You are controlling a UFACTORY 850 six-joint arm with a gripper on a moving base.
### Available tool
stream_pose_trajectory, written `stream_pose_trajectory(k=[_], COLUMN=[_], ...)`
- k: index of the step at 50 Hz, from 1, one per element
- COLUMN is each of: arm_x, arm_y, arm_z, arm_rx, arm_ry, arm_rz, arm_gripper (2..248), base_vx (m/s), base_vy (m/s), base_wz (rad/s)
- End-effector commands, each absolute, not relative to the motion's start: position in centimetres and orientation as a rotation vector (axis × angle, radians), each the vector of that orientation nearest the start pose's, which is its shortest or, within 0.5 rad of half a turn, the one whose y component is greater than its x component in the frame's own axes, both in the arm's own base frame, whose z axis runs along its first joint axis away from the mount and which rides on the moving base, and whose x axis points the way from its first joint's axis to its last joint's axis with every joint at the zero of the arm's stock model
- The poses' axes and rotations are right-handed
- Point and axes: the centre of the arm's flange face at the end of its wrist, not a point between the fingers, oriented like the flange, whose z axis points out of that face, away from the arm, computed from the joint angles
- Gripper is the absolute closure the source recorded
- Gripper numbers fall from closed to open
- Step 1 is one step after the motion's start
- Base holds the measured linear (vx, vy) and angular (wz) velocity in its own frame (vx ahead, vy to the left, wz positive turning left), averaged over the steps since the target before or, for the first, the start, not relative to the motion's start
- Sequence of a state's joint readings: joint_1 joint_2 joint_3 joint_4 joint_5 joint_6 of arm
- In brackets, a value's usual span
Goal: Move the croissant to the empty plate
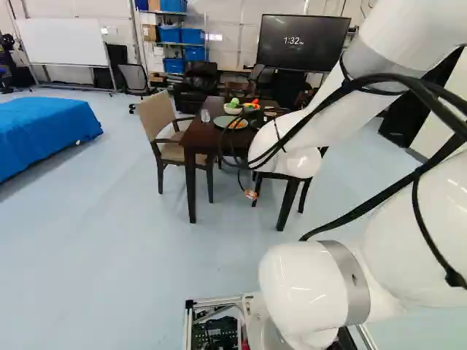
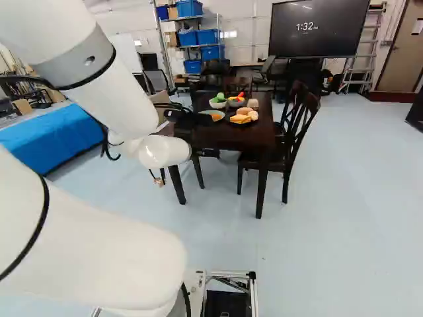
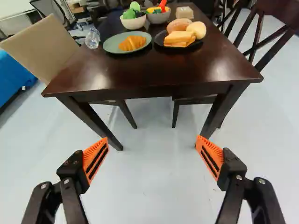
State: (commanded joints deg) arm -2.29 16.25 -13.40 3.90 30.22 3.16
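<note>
The claw (image 2: 188, 120) stands spread wide — the croissant (image 3: 132, 43) lies on the green plate (image 3: 110, 45)

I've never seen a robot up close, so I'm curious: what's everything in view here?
Table: one, dark brown, ahead
Croissant: one, golden, on the green plate
Breads: three pieces, tan and yellow, on the black plate
Bowls: two, white and grey, behind the plates, holding colourful food
Clear vessel: one, beside the green plate
Block: one, beige, by the grey bowl
Tan chair: one, beside the table
Dark chairs: at least two, beside the table
Cloth: one, blue, left base view's left
Bins: several, blue, background shelves
Screen: one, black, background
Whiteboard: one, background
Robot arm: one, white
Gripper: one, black, orange pads, open
</note>
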Motion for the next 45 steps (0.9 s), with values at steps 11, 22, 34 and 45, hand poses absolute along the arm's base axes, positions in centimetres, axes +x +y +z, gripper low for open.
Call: stream_pose_trajectory(k=[11, 22, 34, 45], arm_x=[30.0, 29.2, 28.4, 27.8], arm_y=[-1.2, -0.8, -0.5, -0.3], arm_z=[38.8, 38.1, 37.5, 37.1], arm_rx=[-2.675, -2.644, -2.613, -2.59], arm_ry=[0.173, 0.12, 0.073, 0.041], arm_rz=[-1.634, -1.693, -1.745, -1.78], arm_gripper=[3, 3, 3, 3], base_vx=[0.0, 0.0, 0.0, 0.0], base_vy=[0.0, 0.0, 0.0, 0.0], base_wz=[0.0, 0.0, 0.0, 0.0])
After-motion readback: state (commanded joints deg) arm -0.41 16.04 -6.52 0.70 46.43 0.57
